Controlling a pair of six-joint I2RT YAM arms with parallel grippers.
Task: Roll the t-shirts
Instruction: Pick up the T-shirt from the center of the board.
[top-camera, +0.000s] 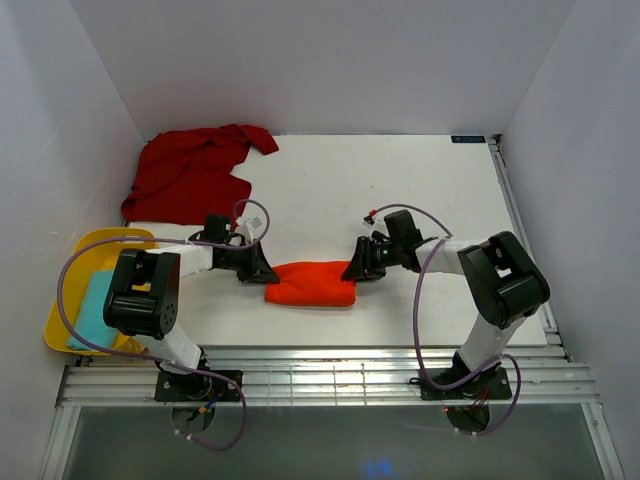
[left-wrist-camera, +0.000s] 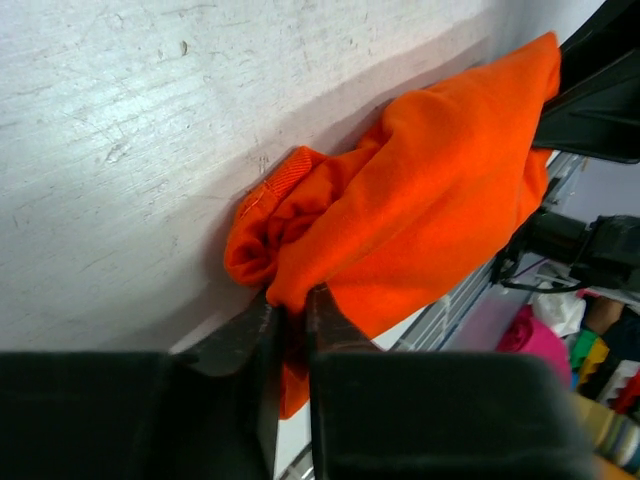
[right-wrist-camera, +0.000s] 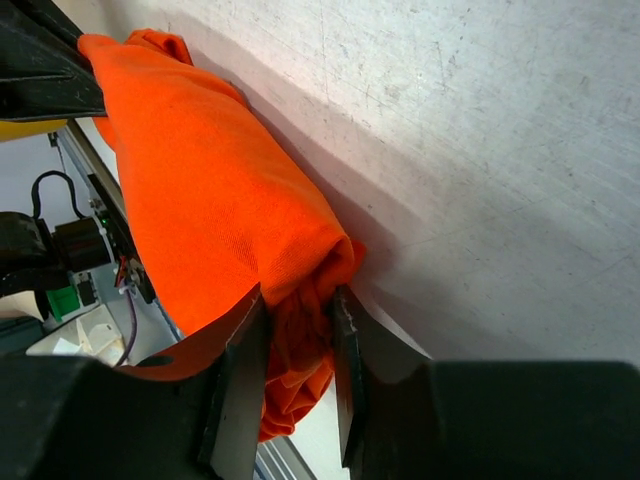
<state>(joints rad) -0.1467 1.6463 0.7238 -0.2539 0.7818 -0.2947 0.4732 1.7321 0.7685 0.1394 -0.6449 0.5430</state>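
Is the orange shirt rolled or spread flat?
Rolled: orange shirt is a compact bundle, left tool and right tool pinching its ends.

Colours: orange t-shirt (top-camera: 311, 283) bright, plain; dark red t-shirt (top-camera: 195, 175) plain too. Yellow tray (top-camera: 95, 240), pale teal cloth (top-camera: 93, 308) in it. White tabletop (top-camera: 400, 190), faint grey scuffs. Purple cables (top-camera: 417, 330). Black left gripper (top-camera: 268, 277), black right gripper (top-camera: 352, 272).

The left arm (top-camera: 142, 290) and right arm (top-camera: 505, 280) share white links, black joints, purple cables (top-camera: 417, 320).

Rolled orange t-shirt (top-camera: 311, 283), crumpled red t-shirt (top-camera: 190, 175)
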